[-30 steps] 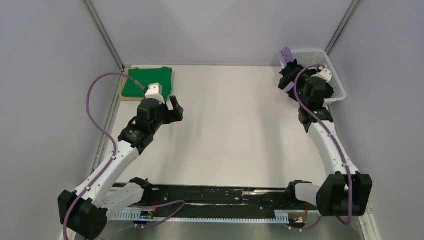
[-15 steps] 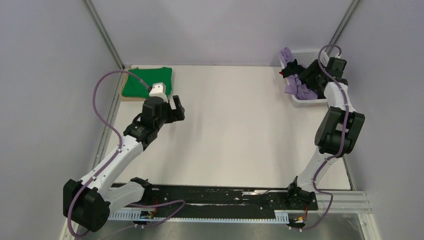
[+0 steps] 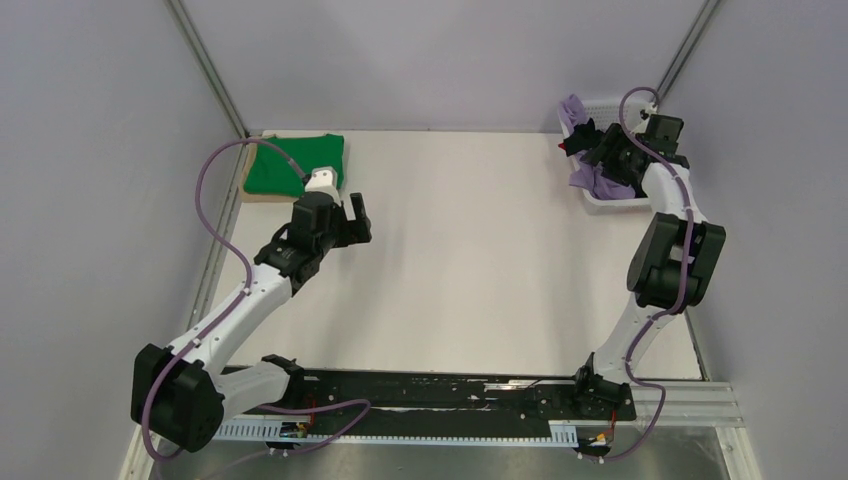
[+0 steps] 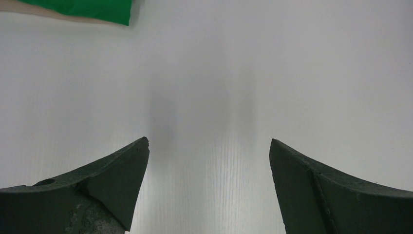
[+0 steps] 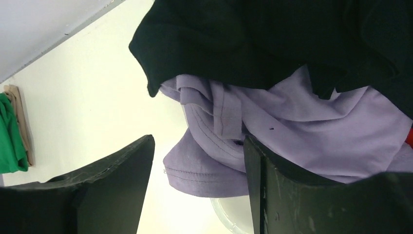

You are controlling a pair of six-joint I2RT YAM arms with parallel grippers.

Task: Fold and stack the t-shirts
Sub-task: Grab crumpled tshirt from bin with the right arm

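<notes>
A bright green t-shirt (image 3: 295,163) lies folded on a folded tan cloth (image 3: 250,192) at the far left. My left gripper (image 3: 355,215) hovers over bare table just right of it, open and empty (image 4: 209,141); the shirt's corner shows in the left wrist view (image 4: 97,9). My right gripper (image 3: 600,150) is at the white basket (image 3: 625,203). It is open (image 5: 198,138), with the hem of the lilac shirt (image 5: 302,126) hanging between its fingers, not pinched. A black shirt (image 5: 234,39) lies over the lilac one (image 3: 590,180). A bit of red cloth (image 5: 410,137) shows.
The basket stands at the far right corner, close to the right wall, and its rim (image 5: 229,214) shows below the lilac cloth. Grey walls close in the table on three sides. The arm bases and a black rail (image 3: 430,390) run along the near edge.
My right arm has come down, and its gripper now reaches into the basket's cloth from the right. My left gripper has drifted slightly right.
</notes>
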